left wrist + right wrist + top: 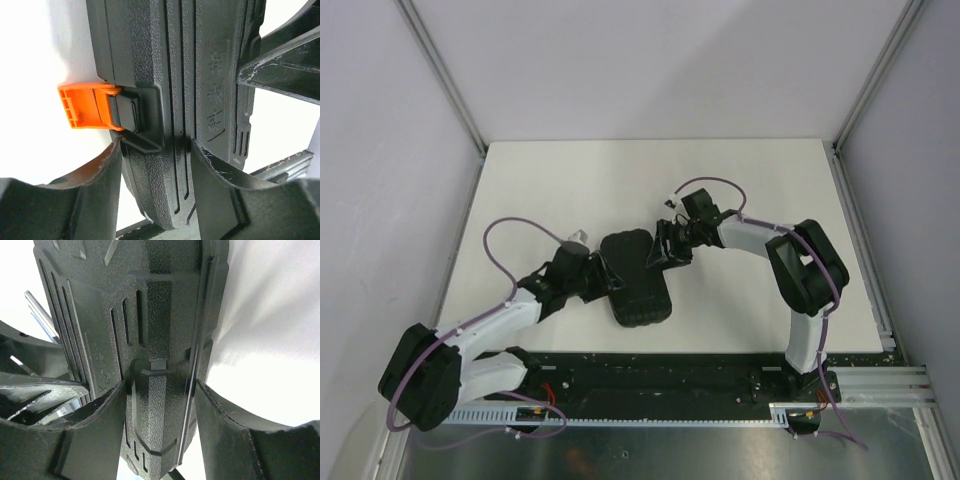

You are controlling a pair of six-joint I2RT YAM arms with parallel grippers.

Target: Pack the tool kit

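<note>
Tool case [640, 292] lies 12-to-6 on the counter [740, 180]; left gripper [606, 279] clamps its 9 o'clock edge, right gripper [666, 254] its 2 o'clock edge

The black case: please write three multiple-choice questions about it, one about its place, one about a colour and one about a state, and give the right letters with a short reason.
1. Where is the case?
A. On the table, between the left pincer and the right pincer
B. Against the far wall
C. Hanging over the near edge

2. What colour is the latch?
A. Blue
B. Orange
C. White

3. How are the two halves of the case?
A. Spread wide open
B. Taken apart
C. Shut together

Answers:
1. A, since the top view shows a pincer at each side of the case, near the middle of the table.
2. B, since the left wrist view shows the latch bright orange against the black shell.
3. C, since both wrist views show the halves meeting along one narrow seam.
</note>
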